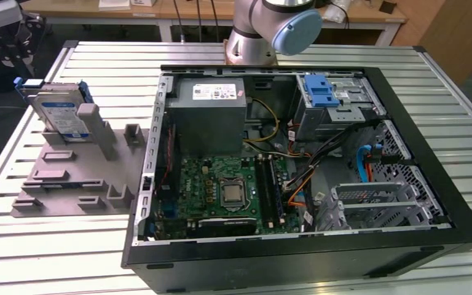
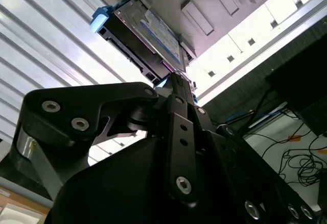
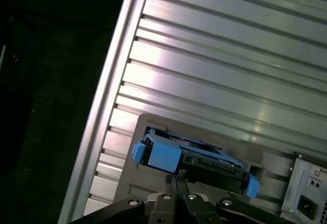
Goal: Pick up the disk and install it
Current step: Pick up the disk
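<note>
I see my black gripper closed up empty; blue-framed silver disk upright in grey stand by worktop edge

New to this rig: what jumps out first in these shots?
The open computer case dominates, lying on the slatted table with its motherboard exposed. On the exterior view's left, the disk stands upright in a grey fixture, blue carrier frame showing. In the first wrist view the pincer points at the disk, holding nothing.
</note>
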Controlling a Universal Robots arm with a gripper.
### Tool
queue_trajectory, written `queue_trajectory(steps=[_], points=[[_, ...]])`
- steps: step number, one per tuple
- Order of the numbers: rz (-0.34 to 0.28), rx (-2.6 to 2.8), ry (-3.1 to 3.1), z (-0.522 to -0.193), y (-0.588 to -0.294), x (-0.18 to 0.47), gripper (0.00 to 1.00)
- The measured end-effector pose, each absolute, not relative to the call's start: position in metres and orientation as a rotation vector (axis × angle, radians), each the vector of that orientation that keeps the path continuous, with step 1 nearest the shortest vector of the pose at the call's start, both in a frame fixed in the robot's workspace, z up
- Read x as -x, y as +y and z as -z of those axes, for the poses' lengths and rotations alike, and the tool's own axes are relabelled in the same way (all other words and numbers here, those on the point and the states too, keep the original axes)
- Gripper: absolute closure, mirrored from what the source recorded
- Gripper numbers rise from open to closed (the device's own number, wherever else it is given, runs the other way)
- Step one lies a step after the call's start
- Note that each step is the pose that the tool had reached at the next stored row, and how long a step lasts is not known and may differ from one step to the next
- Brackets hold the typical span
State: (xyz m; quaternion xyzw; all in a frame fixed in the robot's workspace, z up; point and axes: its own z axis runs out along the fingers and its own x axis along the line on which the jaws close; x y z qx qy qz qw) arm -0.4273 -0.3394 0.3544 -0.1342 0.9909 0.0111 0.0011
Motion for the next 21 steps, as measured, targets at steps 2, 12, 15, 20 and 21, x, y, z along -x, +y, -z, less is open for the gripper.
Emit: queue_trajectory(steps=[2,12,15,20,21], points=[[-0.035,0.426,3.110,-0.3544,-0.3394,0.4273,0.89],[-0.035,0.457,3.106,-0.3544,-0.3394,0.4273,0.89],[-0.035,0.467,3.105,-0.3544,-0.3394,0.4273,0.89],[-0.035,0.479,3.103,-0.3544,-0.3394,0.4273,0.89],[-0.035,0.481,3.103,-0.3544,-0.3394,0.4273,0.89]])
